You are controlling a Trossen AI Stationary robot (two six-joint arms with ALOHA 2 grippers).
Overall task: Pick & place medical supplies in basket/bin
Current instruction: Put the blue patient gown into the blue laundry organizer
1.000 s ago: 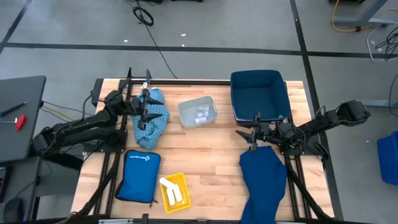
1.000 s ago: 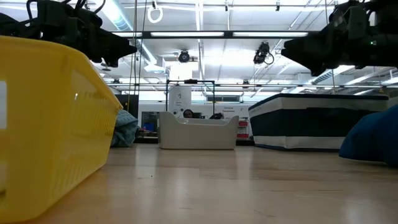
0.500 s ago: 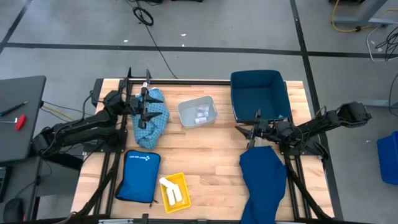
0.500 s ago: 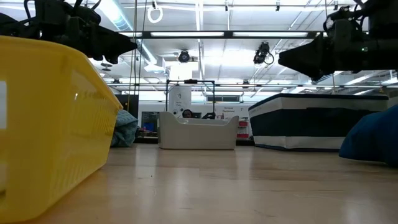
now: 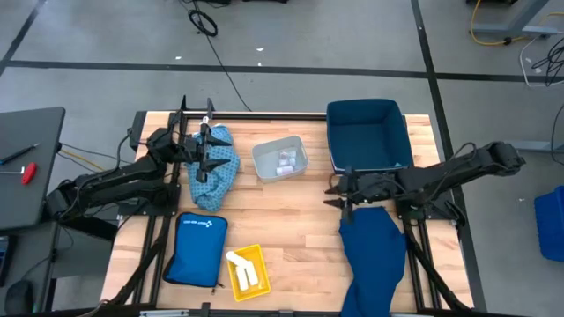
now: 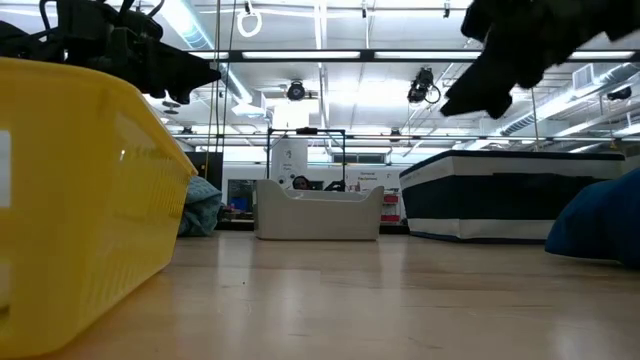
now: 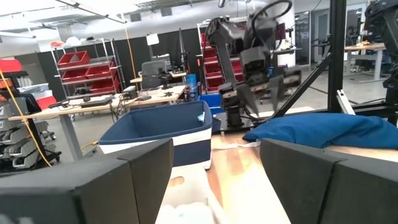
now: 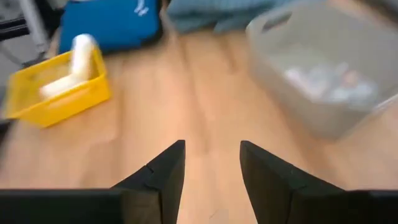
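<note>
The light blue patterned cloth (image 5: pixel 216 172) lies bunched on the table's far left part. My left gripper (image 5: pixel 209 150) hovers open above it, well off the table in the low view (image 6: pixel 190 80). The navy cloth (image 5: pixel 372 251) is spread on the near right and shows in the left wrist view (image 7: pixel 323 127). My right gripper (image 5: pixel 338 192) hangs open just left of the navy cloth's far end, its fingers (image 8: pixel 165 171) over bare wood. White rolls (image 5: pixel 240 264) lie in the yellow basket (image 5: pixel 257 280). Clear vials (image 5: pixel 284 161) sit in the grey bin (image 5: pixel 300 145).
A navy bin (image 5: pixel 366 132) stands at the far right, and the grey bin is left of it. A flat bright blue pouch (image 5: pixel 196 249) lies near left beside the yellow basket. Bare wood stretches between the grey bin and the basket (image 8: pixel 56 93).
My right gripper has moved toward the table's left edge, from over the navy cloth's far end to the bare wood beside it, and has tipped to a slant in the low view. The cloths and bins have stayed put.
</note>
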